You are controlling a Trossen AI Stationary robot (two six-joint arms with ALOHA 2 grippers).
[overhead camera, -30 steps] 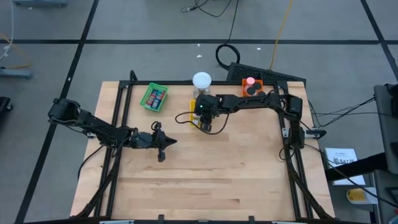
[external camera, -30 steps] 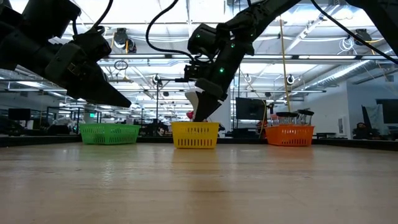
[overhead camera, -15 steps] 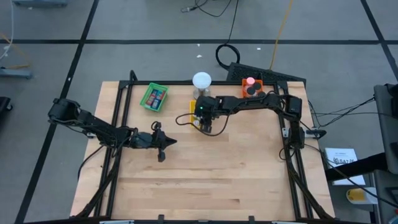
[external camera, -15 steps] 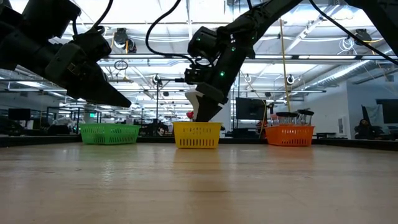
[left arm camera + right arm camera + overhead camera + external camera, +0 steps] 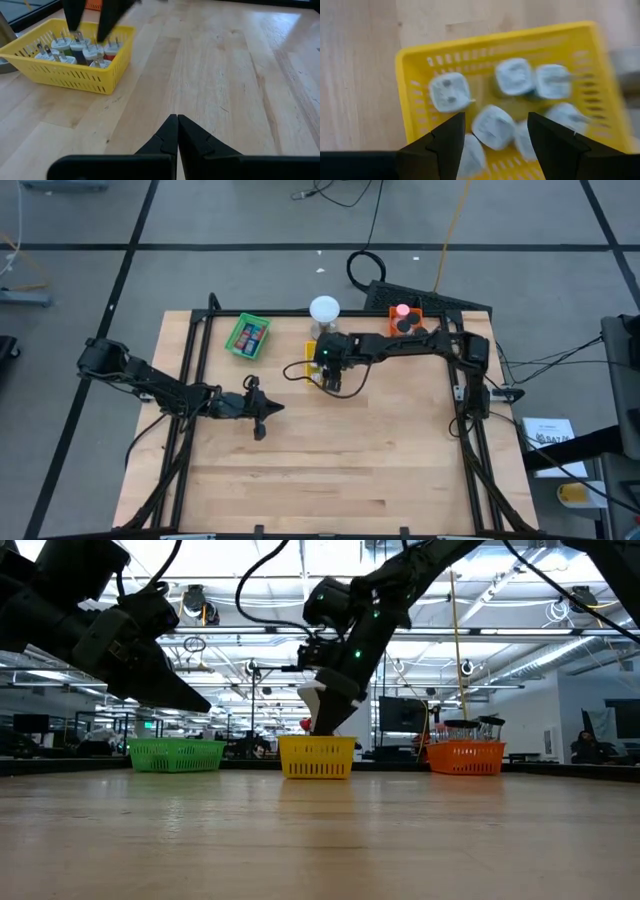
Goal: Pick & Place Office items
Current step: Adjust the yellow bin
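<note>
The office items that mattered most were a cluster of small white plug adapters (image 5: 492, 126) lying jumbled in the yellow tray (image 5: 65, 77), some with their metal prongs pointing up. That tray sat near the far edge of the wooden table (image 5: 330, 460), about midway along it, just in front of a white-domed cylinder (image 5: 324, 311).

The right gripper (image 5: 495, 137) hung directly over the yellow tray with its fingers spread wide and nothing between them; one adapter showed in the gap below. From table height the same gripper (image 5: 325, 720) pointed down, its tips close above the tray's rim.

Further out, a green tray (image 5: 249, 335) stood toward the far left corner, holding red, blue and green pieces (image 5: 250, 334) side by side. An orange tray (image 5: 405, 320) stood toward the far right, with a pink bit (image 5: 402, 310) and dark round rolls (image 5: 405, 326) inside. Seen from low down, the three trays lined up in a row: green, yellow, orange.

The left gripper (image 5: 177, 131) waited over bare table, well apart from the yellow tray, with its two dark fingers pressed together and holding nothing. From overhead the left arm (image 5: 180, 392) stretched in from the table's left side, its gripper above the left-centre of the boards.
</note>
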